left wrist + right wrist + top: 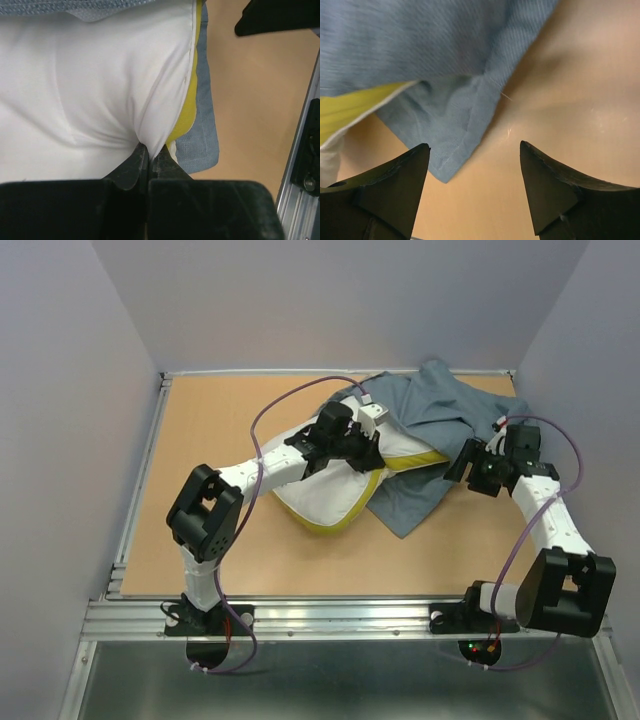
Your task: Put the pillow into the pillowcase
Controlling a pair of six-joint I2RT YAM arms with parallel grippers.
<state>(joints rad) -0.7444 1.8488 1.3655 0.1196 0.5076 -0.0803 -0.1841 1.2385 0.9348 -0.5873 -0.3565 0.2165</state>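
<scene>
White pillow [90, 90] cloth sits pinched in the closed jaws of the left gripper [148, 156]. The right gripper [473, 145] gapes wide and empty, the pillowcase [445, 50] corner just ahead.

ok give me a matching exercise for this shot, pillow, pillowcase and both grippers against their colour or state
Column one:
1. pillow
2. pillowcase
3. left gripper
4. right gripper

Column two:
a. open, holding nothing
b. limp blue-grey cloth
c. shut on a pinch of white fabric
d. white with a yellow edge

Pairs: 1-d, 2-b, 3-c, 4-a
</scene>
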